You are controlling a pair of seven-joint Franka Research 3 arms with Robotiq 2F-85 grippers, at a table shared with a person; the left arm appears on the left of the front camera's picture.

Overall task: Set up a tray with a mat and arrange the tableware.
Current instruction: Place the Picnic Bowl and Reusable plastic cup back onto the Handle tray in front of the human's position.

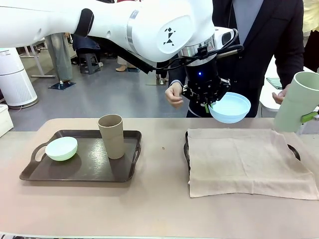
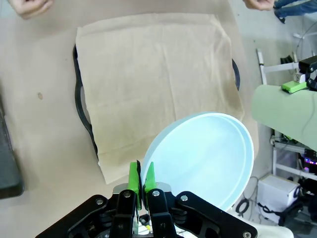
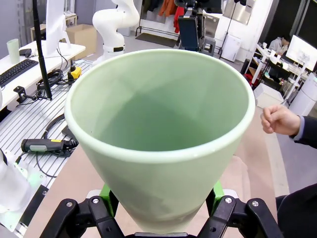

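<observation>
Matte light-blue bowl [image 1: 230, 107], round and shallow, hangs above the wrinkled beige cloth mat [image 1: 249, 159], its rim pinched in the left pincer [image 2: 141, 177]. The right pincer [image 3: 162, 194] clamps a tall, smooth sage-green cup [image 1: 298, 102] off the mat's right side.

Robotics lab, open-plan. Grey floor [image 1: 114, 97], white air purifier [image 1: 15, 77] at side. Work desk [image 3: 59, 49] with keyboard [image 3: 17, 72] and loose cables [image 3: 57, 79]. Slotted aluminium bench top [image 3: 29, 116] carrying handheld tool [image 3: 42, 145]. Monitor [image 3: 303, 49] on far desk, cardboard box [image 3: 81, 33] behind. White equipment case [image 2: 277, 191] on floor with wiring. Beige test table [image 1: 149, 199] in front.
</observation>
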